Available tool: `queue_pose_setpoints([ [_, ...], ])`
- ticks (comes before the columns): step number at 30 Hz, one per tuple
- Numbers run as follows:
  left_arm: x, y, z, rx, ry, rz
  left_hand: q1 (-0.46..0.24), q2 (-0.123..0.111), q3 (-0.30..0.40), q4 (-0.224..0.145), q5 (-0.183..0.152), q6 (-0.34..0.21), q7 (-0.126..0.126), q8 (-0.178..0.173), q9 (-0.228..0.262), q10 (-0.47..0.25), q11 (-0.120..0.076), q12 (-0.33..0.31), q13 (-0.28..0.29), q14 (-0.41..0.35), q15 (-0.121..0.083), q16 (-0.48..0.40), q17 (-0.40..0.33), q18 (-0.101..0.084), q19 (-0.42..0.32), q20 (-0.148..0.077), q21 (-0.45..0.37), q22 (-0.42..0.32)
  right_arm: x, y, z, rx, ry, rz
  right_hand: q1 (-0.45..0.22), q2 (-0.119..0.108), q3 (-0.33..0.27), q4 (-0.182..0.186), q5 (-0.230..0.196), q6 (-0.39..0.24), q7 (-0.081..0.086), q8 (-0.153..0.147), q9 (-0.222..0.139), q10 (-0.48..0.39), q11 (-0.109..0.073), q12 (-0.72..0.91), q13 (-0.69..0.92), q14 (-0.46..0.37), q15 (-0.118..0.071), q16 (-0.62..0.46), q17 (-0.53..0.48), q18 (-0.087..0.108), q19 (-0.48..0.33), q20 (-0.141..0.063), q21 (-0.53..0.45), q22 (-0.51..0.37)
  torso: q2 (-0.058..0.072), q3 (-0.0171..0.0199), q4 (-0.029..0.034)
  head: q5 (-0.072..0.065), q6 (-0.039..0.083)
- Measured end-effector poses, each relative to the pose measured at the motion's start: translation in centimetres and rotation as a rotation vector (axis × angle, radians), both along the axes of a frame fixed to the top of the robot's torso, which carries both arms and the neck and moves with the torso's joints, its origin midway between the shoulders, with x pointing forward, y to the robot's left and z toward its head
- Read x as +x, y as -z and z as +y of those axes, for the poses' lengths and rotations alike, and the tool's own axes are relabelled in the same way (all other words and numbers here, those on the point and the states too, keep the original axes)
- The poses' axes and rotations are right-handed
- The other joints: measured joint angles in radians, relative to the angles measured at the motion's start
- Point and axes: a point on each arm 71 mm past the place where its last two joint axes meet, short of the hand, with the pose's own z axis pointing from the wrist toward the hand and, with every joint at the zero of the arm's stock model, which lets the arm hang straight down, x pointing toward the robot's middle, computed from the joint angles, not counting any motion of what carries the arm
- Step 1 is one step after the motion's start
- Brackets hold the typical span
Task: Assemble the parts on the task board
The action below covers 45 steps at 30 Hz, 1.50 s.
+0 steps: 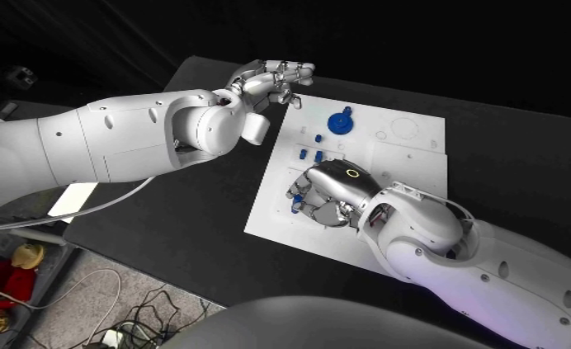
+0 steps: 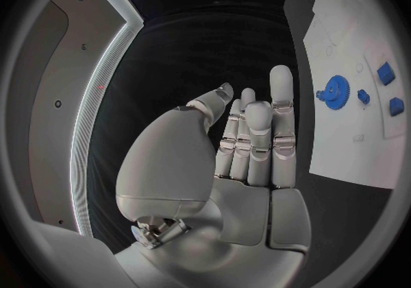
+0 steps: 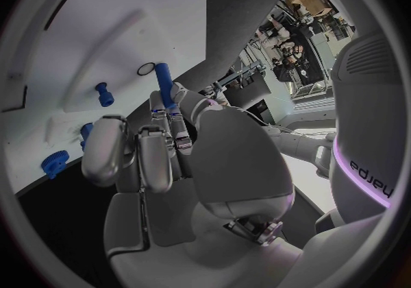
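A blue peg (image 3: 164,81) stands out lengthwise past the fingertips of the right hand (image 1: 333,188), which pinches it low over the board (image 1: 411,169). The left hand (image 1: 276,78) hovers past the board's far-left corner, fingers straight, holding nothing.

robot lab: black table (image 1: 178,225), floor cables (image 1: 131,316)

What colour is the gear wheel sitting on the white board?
Blue. The gear wheel shows best in the left wrist view, standing out against the white board.
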Motion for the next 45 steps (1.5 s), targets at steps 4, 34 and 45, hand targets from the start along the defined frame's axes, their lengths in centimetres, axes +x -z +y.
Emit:
queue_pose_setpoints([
  [4,0.0,0.0,0.0,0.0,0.0,0.0,0.0,0.0,0.0,0.0,0.0,0.0,0.0,0.0,0.0,0.0,0.0,0.0,0.0,0.0,0.0,0.0,0.0,0.0,0.0,0.0,0.0,0.0,0.0,0.0,0.0,0.002,0.001,-0.003,0.0,0.0,0.0,0.0,-0.001,-0.001,0.002,0.0,0.0,0.0,0.0,0.0,0.0,0.0,0.0,0.0,0.0,0.0,0.0,0.0,0.0,0.0,0.0,0.0,-0.0003,0.0,0.0],
  [34,0.0,0.0,0.1,0.0,-0.001,0.0,0.0,0.0,0.0,0.0,0.0,0.0,0.0,0.0,0.0,0.0,0.0,0.0,0.0,0.0,0.0,0.0,0.0,0.0,0.0,0.0,0.0,0.0,0.0,0.0,-1.3,-0.016,0.028,-0.034,0.007,0.007,0.004,-0.004,0.003,0.001,0.003,0.002,-0.001,0.0,0.0,-0.01,0.0,0.0,0.0,0.0,0.001,0.0,0.0,0.0,0.0,0.002,0.0,0.0009,-0.0007,-0.003,-0.003],
  [45,0.0,0.0,0.1,0.0,-0.001,0.0,0.004,0.004,0.0,0.0,0.0,0.0,0.0,0.0,0.0,-0.004,-0.004,0.004,0.002,0.0,0.0,0.0,-0.003,0.0,0.0,0.0,0.0,-0.001,0.1,0.0,-1.6,-0.028,0.035,-0.04,0.008,0.008,0.004,-0.004,0.002,0.001,0.003,0.002,-0.001,0.0,0.0,-0.006,0.0,0.0,0.0,0.0,0.003,0.0,0.0,0.0,0.0,0.004,0.0,0.0009,-0.0008,-0.004,-0.007],
])
